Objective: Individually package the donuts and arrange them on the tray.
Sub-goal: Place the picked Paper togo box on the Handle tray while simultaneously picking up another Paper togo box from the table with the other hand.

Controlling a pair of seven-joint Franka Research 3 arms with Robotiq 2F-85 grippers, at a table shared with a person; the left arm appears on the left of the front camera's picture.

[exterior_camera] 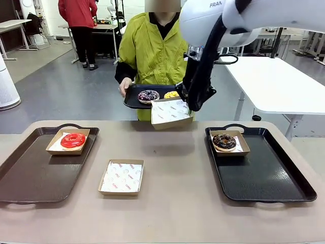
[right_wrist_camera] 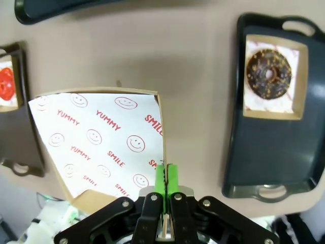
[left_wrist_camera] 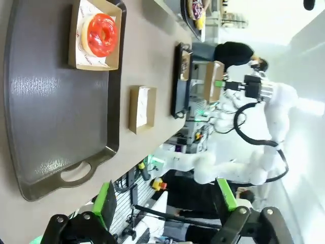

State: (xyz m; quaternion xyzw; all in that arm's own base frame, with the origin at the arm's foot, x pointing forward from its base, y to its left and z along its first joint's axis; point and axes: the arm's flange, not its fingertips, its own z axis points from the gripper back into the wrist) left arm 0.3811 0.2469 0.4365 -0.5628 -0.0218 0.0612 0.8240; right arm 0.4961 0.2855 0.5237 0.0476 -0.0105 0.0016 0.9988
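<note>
Green pads of the right gripper [right_wrist_camera: 166,175] pinch shut on the rim of a paper-lined cardboard box [right_wrist_camera: 101,147], held aloft. Just beyond it, a person's black tray [exterior_camera: 131,99] carries the drizzled donut [exterior_camera: 148,95] and the yellow donut [exterior_camera: 171,94]. Below, to its right, the chocolate donut [exterior_camera: 224,141] sits boxed on a dark tray [exterior_camera: 274,178]. The left gripper [left_wrist_camera: 166,201] stands wide; ahead of it the red donut [left_wrist_camera: 101,34] lies boxed.

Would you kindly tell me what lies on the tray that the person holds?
A drizzled dark donut and a yellow donut, partly hidden behind the raised box.
</note>
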